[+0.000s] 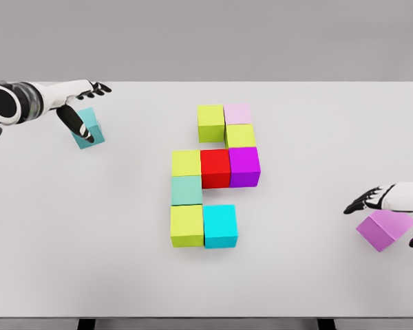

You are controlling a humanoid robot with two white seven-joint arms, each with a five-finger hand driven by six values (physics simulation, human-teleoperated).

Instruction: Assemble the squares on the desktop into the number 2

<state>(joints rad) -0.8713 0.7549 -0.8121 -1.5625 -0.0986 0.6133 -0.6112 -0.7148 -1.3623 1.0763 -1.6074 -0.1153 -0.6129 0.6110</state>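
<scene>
While the figure (pixel 213 175) sits mid-tabletop (pixel 316 275) with nine cubes joined, I have both hands empty. My left hand (pixel 82 110) is open over a teal cube (pixel 89 128) at far left, tilted; my right hand (pixel 392 206) is open at a purple cube (pixel 382 229) at far right, also tilted. The open spots look to be top left and bottom right, so I judge each hand must carry inward, the right being nearer the cyan cube (pixel 220 225).

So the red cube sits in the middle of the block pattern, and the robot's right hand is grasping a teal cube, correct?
Not quite. In the head view the right hand is open at a purple cube; the teal cube is at the left hand. The red cube is indeed central.
</scene>
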